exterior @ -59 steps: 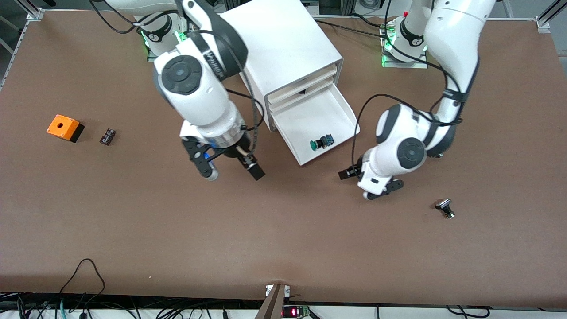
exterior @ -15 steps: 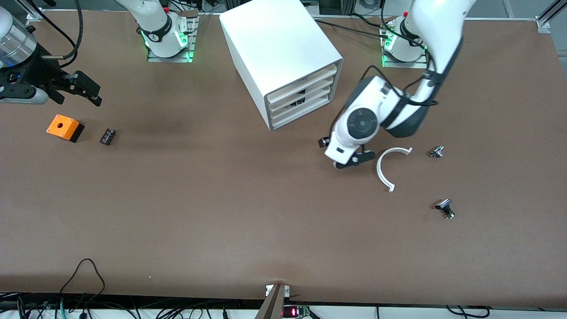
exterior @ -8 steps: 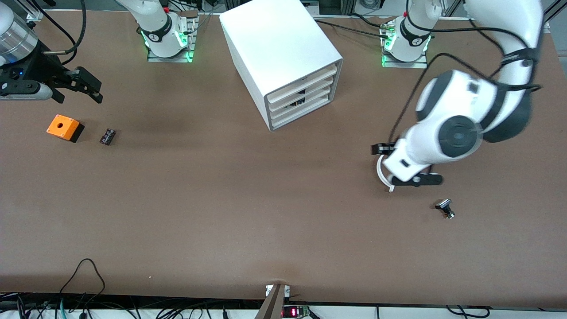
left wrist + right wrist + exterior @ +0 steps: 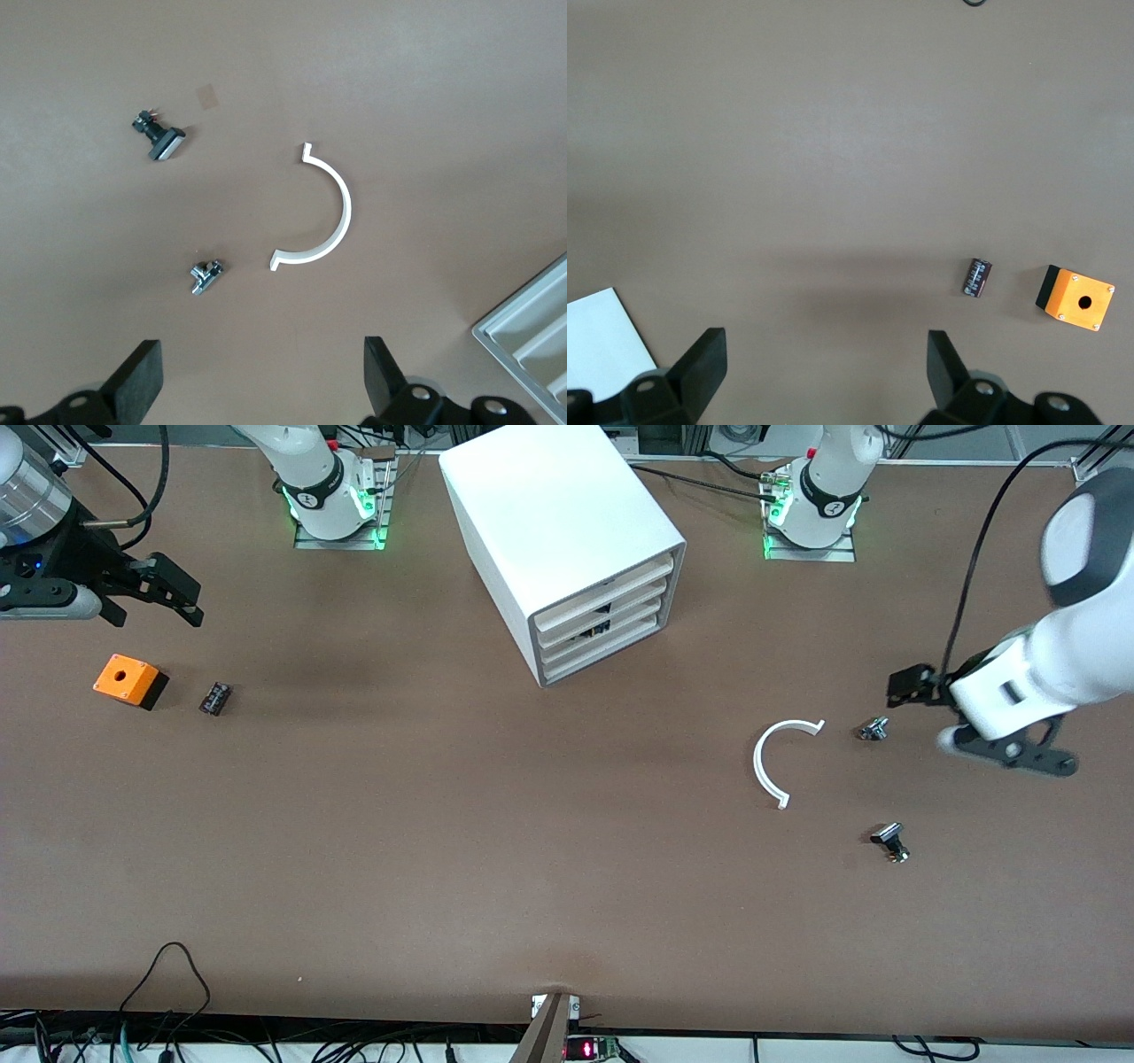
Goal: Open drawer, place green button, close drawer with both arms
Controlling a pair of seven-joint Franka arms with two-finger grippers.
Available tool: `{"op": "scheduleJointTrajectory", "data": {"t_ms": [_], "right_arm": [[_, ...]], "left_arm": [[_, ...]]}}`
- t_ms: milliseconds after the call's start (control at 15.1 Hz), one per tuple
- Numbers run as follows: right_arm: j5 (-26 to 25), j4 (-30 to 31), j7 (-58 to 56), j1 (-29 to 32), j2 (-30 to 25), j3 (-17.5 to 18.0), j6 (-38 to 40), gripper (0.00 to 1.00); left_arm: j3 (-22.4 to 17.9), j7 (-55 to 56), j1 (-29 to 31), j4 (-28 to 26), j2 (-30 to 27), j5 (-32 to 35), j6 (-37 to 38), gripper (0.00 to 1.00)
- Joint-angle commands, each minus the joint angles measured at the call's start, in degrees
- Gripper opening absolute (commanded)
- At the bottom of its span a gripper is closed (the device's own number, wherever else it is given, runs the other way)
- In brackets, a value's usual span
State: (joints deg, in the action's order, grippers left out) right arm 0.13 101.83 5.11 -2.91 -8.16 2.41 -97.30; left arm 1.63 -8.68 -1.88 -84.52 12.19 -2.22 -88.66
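Note:
The white cabinet (image 4: 567, 522) stands at the table's middle, farther from the front camera, and every drawer (image 4: 607, 651) front sits flush and shut. The button is hidden. My left gripper (image 4: 974, 722) hangs open and empty over the table at the left arm's end, beside a small silver knob (image 4: 873, 729). In the left wrist view its fingers (image 4: 146, 372) are wide apart around bare table, and the left gripper (image 4: 261, 363) holds nothing. My right gripper (image 4: 155, 607) is open and empty at the right arm's end, above the table by the orange box (image 4: 124, 678); the right gripper (image 4: 824, 350) frames bare table.
A white half-ring (image 4: 760, 766) lies between the cabinet and the silver knob. A second knob (image 4: 890, 841) lies nearer the front camera. A small dark part (image 4: 215, 698) sits beside the orange box. Cables run along the table's front edge.
The drawer that stood open with the button in it is shut. Over the last second my left arm swung from the cabinet front out to its end of the table. Before that, the right arm moved from the cabinet out to the orange box.

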Motion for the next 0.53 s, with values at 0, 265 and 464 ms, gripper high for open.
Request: {"op": "scheduleJointTrajectory", "data": {"t_ms": [0, 265, 464], "right_arm": [[0.2, -0.1, -1.2, 0.5, -0.8, 0.2, 0.4, 1.00], [0.3, -0.5, -1.1, 0.5, -0.6, 0.1, 0.4, 1.00], [0.3, -0.6, -1.1, 0.5, -0.6, 0.1, 0.4, 1.00]], "left_arm": [[-2.0, -0.6, -1.6, -12.5, -10.8, -1.0, -6.6, 1.00], [-2.3, -0.4, -2.8, -14.7, -12.8, 4.8, -8.5, 1.00], [-2.5, 0.3, -2.7, -13.8, -12.5, 4.9, -8.5, 1.00]]}}
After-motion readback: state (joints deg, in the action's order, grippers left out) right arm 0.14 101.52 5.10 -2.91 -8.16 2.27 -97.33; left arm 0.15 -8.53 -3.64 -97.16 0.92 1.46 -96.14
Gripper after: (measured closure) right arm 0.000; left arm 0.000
